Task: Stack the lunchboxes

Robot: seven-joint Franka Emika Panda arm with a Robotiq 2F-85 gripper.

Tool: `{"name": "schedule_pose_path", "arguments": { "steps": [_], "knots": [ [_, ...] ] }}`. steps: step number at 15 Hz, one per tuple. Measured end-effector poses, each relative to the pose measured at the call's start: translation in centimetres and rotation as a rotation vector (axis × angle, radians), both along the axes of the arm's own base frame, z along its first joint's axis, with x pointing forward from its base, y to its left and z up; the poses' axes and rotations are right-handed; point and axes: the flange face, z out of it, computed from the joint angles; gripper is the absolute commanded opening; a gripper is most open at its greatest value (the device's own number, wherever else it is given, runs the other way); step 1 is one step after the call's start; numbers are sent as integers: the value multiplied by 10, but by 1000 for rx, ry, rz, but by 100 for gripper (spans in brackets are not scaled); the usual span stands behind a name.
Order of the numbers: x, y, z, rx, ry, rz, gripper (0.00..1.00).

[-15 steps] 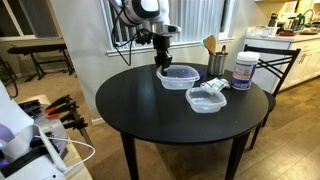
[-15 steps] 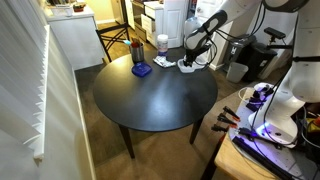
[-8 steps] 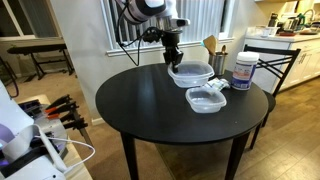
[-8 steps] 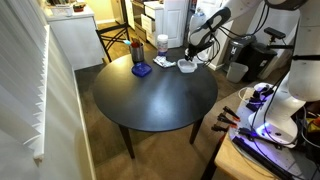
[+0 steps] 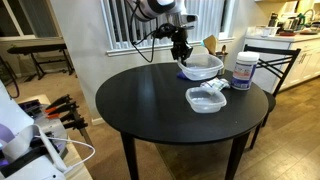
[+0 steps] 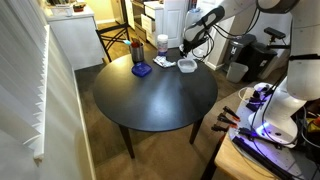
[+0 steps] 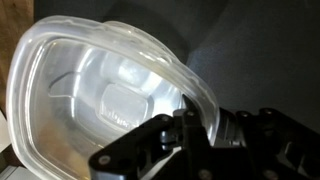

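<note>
**Wrist view: one lunchbox in the grip, stack not yet made**

Fills most of the wrist view with the held lunchbox, clear, shallow and apparently empty. Has the hand narrowed onto its near rim, fingers pinching the plastic wall from both sides.

Shows the same box in an exterior view as tilted and, by the look of it, clear of the desk, out toward the far edge and near the white jar. Leaves the second lunchbox flat on the desk, closer to that camera and apart from the held one, with something pale beside it that cannot be made out. Places a dark blue lid off to one side in an exterior view, not part of the job.

Reads as about the first half done: grasp secure and box up, judging from the tilt and the gap beneath. Still to do:
- Carry the box across until it sits over the second lunchbox.
- Level it, since it hangs at a slant from a one-sided grip.
- Square up the rounded corners.
- Lower it and let go.

May seat fully, as the pale item lies outside the lower box.
</note>
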Motion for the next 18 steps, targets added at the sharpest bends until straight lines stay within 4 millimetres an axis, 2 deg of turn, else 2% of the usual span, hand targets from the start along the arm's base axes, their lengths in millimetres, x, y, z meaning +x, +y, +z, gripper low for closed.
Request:
{"name": "schedule_pose_path", "arguments": {
  "steps": [3,5,10,12,18],
  "knots": [
    [27,4,-5,24,24,43,1],
    [42,5,-20,56,54,63,1],
    [56,1,-89,134,180,49,1],
    [59,-3,-106,143,224,41,1],
    [65,-19,-110,139,253,23,1]
  ]
}}
